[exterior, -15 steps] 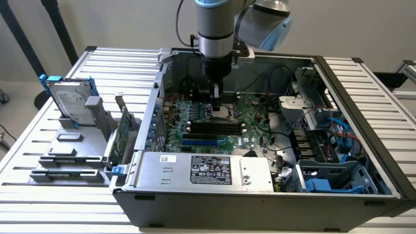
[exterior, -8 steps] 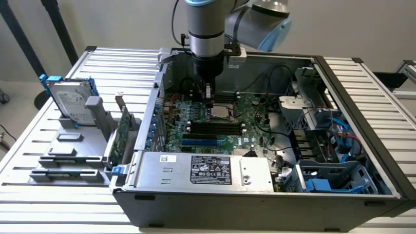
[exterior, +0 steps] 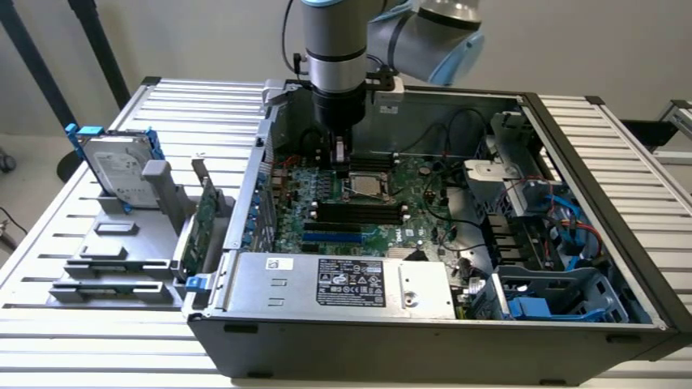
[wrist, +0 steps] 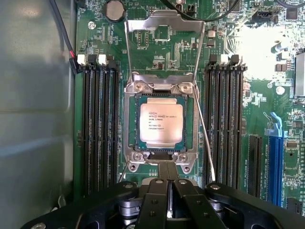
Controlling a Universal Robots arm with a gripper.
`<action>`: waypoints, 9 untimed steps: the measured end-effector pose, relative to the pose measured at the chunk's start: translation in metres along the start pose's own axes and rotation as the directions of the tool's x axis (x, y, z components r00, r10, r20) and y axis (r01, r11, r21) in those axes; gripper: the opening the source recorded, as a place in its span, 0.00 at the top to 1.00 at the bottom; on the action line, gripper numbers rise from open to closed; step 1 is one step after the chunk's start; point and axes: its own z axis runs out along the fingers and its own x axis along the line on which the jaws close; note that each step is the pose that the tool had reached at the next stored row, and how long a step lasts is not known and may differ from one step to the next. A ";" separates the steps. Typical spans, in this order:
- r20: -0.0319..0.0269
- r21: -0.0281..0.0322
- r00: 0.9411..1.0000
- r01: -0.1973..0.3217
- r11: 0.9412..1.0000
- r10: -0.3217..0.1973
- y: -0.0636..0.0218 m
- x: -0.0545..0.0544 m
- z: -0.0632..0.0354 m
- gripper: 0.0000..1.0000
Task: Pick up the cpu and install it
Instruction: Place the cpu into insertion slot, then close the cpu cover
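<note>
Your fingers were pressed together with nothing visible between them, their tips just beside the near edge of the socket. In the exterior view the fingers sat in the upper middle of the frame, low inside the computer case and just left of the socket.

The cpu lay flat in the socket, silver lid up, printed text readable, and square to the frame around it. In the exterior view the cpu sat at the centre of the motherboard, between 2 banks of memory slots.

By my reading you were at the install step, with the chip placed and released. The socket did not look clamped: the load plate stood raised on the far side and the thin wire lever ran free along 1 side. Finishing the install called for a gentle, level push, since a tilted chip could bend the contacts, though whether it was fully seated could not be told.

The arm came straight down from the top of the exterior view, wrist vertical. The hard drive stood in its holder on the counter, at the exterior view's left, well apart.
</note>
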 end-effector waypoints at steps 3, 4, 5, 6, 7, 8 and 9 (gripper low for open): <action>0.000 0.000 1.000 0.000 1.000 0.000 0.0000 0.000 -0.0001 0.89; 0.000 0.000 1.000 0.000 1.000 0.000 0.0000 0.000 -0.0001 0.89; 0.000 0.000 1.000 0.000 1.000 0.000 0.0000 0.000 -0.0001 0.89; 0.000 0.000 1.000 0.000 1.000 0.000 0.0000 0.000 -0.0001 0.89; 0.000 0.000 1.000 0.000 1.000 0.000 0.0000 0.000 -0.0001 0.89; 0.000 0.000 1.000 0.000 1.000 0.000 0.0000 0.000 -0.0001 0.89; 0.000 0.000 1.000 0.000 1.000 0.000 0.0000 0.000 -0.0001 0.89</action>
